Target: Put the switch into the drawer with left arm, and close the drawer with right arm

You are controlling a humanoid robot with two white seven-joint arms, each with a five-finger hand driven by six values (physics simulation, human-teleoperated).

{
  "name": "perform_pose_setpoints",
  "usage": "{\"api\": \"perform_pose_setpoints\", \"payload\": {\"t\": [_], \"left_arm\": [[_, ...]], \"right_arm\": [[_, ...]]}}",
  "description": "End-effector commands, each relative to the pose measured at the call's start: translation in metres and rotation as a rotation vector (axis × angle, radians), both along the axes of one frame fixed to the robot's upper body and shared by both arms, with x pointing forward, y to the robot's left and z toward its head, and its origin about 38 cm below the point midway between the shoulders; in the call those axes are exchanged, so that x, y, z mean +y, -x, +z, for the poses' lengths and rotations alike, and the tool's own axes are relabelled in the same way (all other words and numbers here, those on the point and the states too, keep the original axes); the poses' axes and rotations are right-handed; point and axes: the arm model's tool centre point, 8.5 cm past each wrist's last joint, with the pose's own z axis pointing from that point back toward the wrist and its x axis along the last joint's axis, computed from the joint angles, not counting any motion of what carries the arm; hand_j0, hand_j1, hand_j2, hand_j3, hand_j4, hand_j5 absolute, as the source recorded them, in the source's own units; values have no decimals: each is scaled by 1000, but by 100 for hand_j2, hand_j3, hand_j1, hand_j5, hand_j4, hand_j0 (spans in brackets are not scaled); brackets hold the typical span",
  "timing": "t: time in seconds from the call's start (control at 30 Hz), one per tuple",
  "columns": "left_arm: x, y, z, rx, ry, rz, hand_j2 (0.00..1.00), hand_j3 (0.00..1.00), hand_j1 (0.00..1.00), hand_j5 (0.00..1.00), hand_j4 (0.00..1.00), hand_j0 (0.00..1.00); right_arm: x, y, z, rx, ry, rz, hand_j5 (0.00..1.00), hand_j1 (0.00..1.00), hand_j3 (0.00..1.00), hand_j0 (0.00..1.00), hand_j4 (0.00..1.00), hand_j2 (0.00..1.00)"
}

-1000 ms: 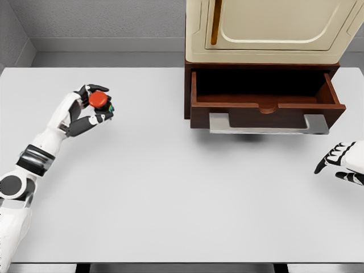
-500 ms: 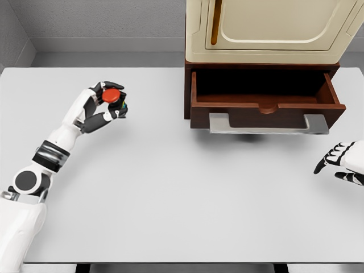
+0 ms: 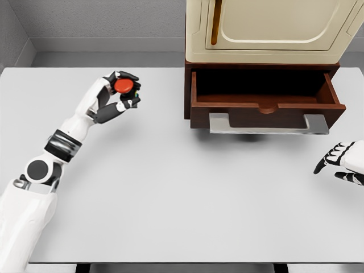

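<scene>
Above table (image 3: 170, 187): red switch (image 3: 124, 85) pinched in left hand (image 3: 116, 96), carried clear toward open drawer (image 3: 264, 96); right hand (image 3: 344, 162) relaxed, empty, parked near drawer for closing.

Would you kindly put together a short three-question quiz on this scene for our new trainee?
1. True or false: the drawer is shut.
2. Which robot hand holds the red switch? A) left B) right C) neither
3. Fill in: the right robot hand rests near the table's ____ edge.

Key: 1. False, the drawer stands open. 2. A, the left robot hand grips it above the table. 3. Right; its fingers are relaxed and hold nothing.
</scene>
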Motion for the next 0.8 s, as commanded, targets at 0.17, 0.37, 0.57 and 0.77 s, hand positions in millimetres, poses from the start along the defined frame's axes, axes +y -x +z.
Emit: {"api": "perform_pose_setpoints", "payload": {"t": [0.17, 0.37, 0.57, 0.77], "left_arm": [[-15, -5, 8, -17, 16, -28, 51, 51, 51, 51, 51, 51], [-31, -9, 14, -36, 32, -53, 51, 51, 51, 51, 51, 51], [-59, -13, 25, -62, 68, -97, 51, 51, 51, 51, 51, 51], [-85, -14, 32, -83, 86, -126, 51, 51, 51, 51, 51, 51]], "right_arm": [[0, 0, 0, -1, 0, -1, 59, 59, 59, 59, 59, 59], [0, 0, 0, -3, 4, 0, 59, 59, 59, 59, 59, 59], [0, 0, 0, -2, 4, 0, 59, 59, 59, 59, 59, 59], [0, 0, 0, -4, 6, 0, 59, 59, 59, 59, 59, 59]]}}
